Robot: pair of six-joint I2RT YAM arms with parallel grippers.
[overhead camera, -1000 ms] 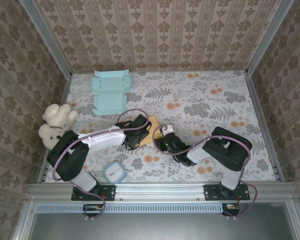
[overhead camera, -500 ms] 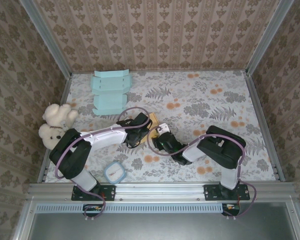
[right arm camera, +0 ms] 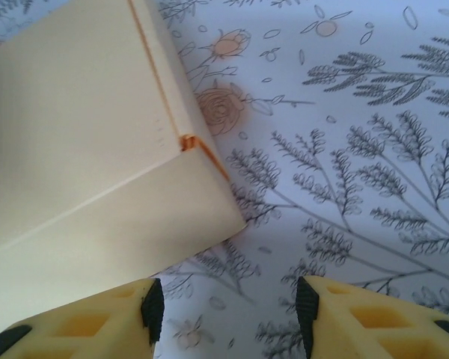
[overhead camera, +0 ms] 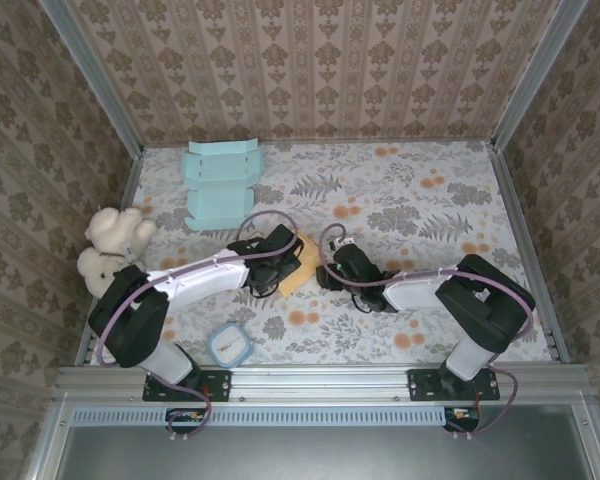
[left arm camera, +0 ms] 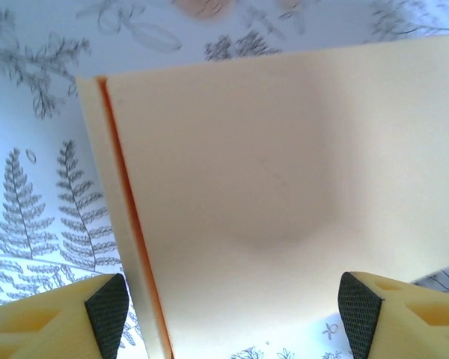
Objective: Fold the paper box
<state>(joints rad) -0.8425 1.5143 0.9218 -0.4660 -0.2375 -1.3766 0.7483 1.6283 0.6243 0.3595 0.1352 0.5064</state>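
At the middle of the table (overhead camera: 430,220), the paper box (overhead camera: 300,262) stands folded up, its pale orange lid closed over, between the two grippers. The left gripper (left arm camera: 232,321) hangs over its broad panel with jaws wide apart and nothing clamped. A narrow side strip with a bright orange crease runs along the panel's left edge. The right gripper (right arm camera: 228,314) is beside the box's corner, jaws also apart, with bare tablecloth between its fingertips.

The folding seems to be at a late step, with the walls up and the lid closed over. The next move likely calls for one gripper to pin the panel while the other tucks the lid shut.

From above, the arms cover most of the box, so its outline and flaps are hard to read. The left wrist view cuts off the panel's right side. Whether either fingertip touches the card cannot be told. Teal blanks (overhead camera: 220,185) sit well apart at the far left.
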